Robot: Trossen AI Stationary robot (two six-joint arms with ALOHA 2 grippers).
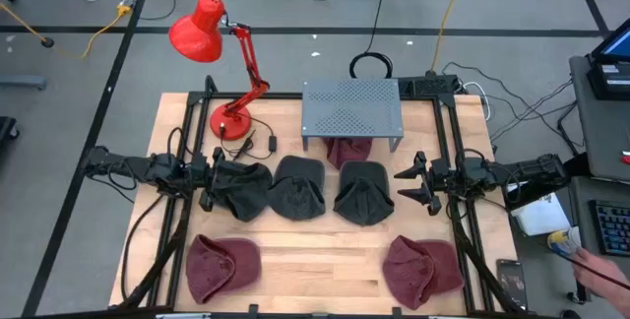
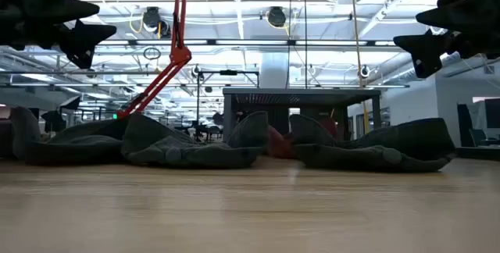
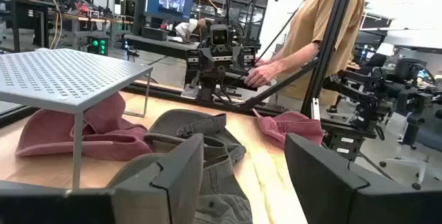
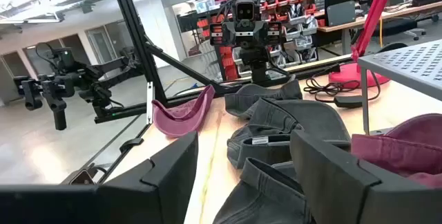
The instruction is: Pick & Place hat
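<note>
Left gripper (image 1: 210,183) sits at middle left of the high view, fingers about half open, nothing held, right at the edge of the left dark grey cap (image 1: 241,189). Right gripper (image 1: 414,183) sits at middle right, also about half open and empty, just beside the right dark grey cap (image 1: 364,193) with a small gap showing.

Three dark grey caps lie in a row across the centre of the frame: left, middle dark grey cap (image 1: 298,187), right. The row runs left to right, along the line between the two grippers. Each end cap lies straight ahead of its own gripper, inward toward frame centre. The left arm looks nearer its cap than the right arm to its one; the middle cap is nearer the left arm than the right.

Outward: a maroon cap (image 1: 346,149) is tucked under the grey perforated riser (image 1: 351,109) at upper centre. Two more maroon caps lie at the bottom of the frame, lower-left maroon cap (image 1: 222,263) and lower-right maroon cap (image 1: 421,266), each below its gripper. Red desk lamp (image 1: 215,38) stands at upper left of the wooden desk (image 1: 315,260).

Low view shows both grippers hanging above the desk surface, not down at cap level. Judgement: which hat is the target is not fixed; the left cap by the left arm seems the shortest reach.
</note>
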